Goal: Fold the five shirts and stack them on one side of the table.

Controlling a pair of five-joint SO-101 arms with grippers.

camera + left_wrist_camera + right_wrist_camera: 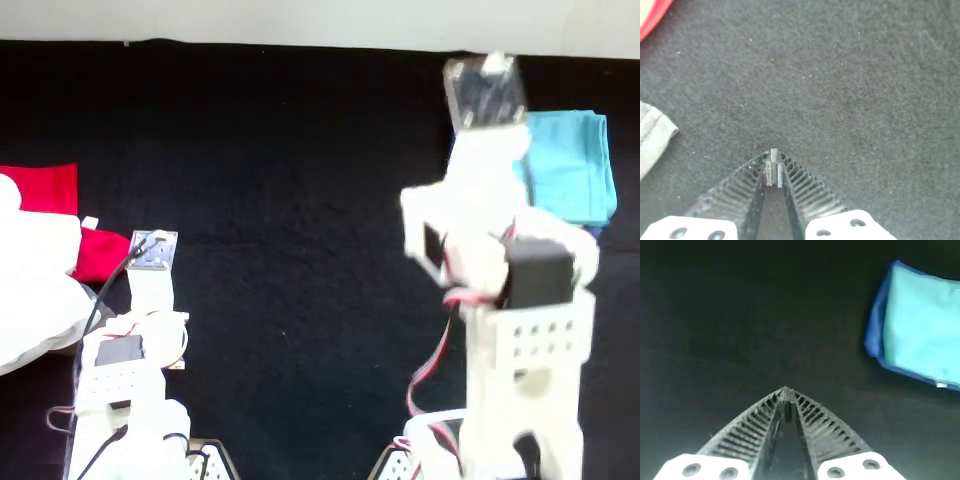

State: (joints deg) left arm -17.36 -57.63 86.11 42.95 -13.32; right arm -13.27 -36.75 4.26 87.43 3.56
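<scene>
A folded turquoise shirt (570, 165) lies at the table's far right on top of a blue shirt (874, 335), whose edge peeks out beneath the turquoise shirt (922, 335). A red shirt (40, 188) lies crumpled at the left edge, with a white garment (30, 290) bunched over its near side. My left gripper (773, 165) is shut and empty, low over bare black cloth, right of the white garment's hem (652, 137). My right gripper (786, 395) is shut and empty, raised above the table just left of the folded stack. The right arm (490, 200) stands tall in the high view.
The black table cover (300, 180) is bare across the middle and back. The left arm's base (125, 380) sits at the front left, with cables trailing from both arms near the front edge. A pale wall runs along the far edge.
</scene>
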